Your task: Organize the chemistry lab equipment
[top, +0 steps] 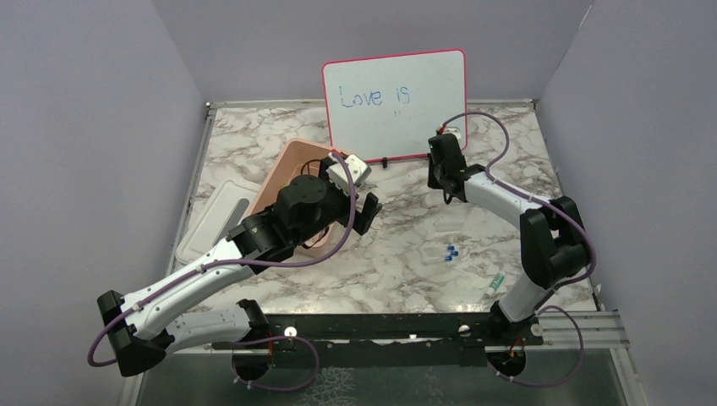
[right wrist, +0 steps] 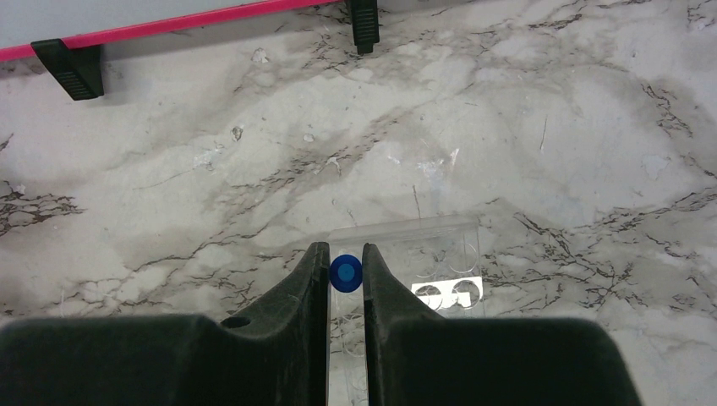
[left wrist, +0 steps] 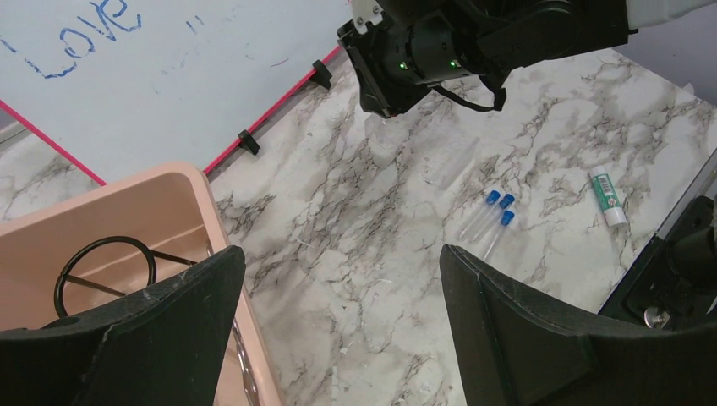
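My right gripper [right wrist: 346, 254] is shut on a little clear tube with a blue cap [right wrist: 346, 272], held upright over a clear plastic rack [right wrist: 440, 245] on the marble. In the top view that gripper [top: 446, 190] hangs just in front of the whiteboard. Three more blue-capped tubes [left wrist: 495, 211] lie loose on the table [top: 451, 251]. A slim green-and-white tool [top: 496, 282] lies near the right arm's base. My left gripper [left wrist: 338, 254] stands open and empty beside the pink tub [left wrist: 203, 194]. The black wire ring stand [left wrist: 106, 271] and a thin metal piece [left wrist: 245, 372] lie inside the tub.
The pink-framed whiteboard [top: 393, 101] stands at the back on black feet [right wrist: 66, 68]. The tub's white lid [top: 216, 222] lies flat at the left. Grey walls close in the table on three sides.
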Available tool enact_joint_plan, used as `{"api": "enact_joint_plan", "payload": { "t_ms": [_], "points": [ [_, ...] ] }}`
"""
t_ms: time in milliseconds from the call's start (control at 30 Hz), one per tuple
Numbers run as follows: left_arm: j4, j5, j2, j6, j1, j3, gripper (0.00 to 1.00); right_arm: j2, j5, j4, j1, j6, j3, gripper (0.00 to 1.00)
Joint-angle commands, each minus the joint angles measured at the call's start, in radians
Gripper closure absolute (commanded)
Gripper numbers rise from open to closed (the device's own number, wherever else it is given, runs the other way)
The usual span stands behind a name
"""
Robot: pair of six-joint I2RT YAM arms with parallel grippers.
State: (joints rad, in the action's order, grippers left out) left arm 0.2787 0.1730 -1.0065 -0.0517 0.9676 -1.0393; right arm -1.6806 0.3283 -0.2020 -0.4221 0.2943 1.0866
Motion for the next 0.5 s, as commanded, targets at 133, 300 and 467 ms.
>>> {"api": "enact_joint_plan", "payload": {
  "t_ms": [133, 300, 467],
  "points": [
    [-0.015, 0.022, 0.006, -0.004, -0.007, 0.009, 0.12, 0.005, 0.023, 0.074, -0.032, -0.043, -0.078, 0.88],
    [-0.015, 0.022, 0.005, -0.003, -0.007, 0.008, 0.12, 0.042, 0.047, 0.163, -0.034, -0.042, -0.139, 0.88],
    [-0.014, 0.022, 0.005, -0.003, -0.009, 0.009, 0.12, 0.09, 0.052, 0.239, -0.034, -0.032, -0.183, 0.88]
  ]
}}
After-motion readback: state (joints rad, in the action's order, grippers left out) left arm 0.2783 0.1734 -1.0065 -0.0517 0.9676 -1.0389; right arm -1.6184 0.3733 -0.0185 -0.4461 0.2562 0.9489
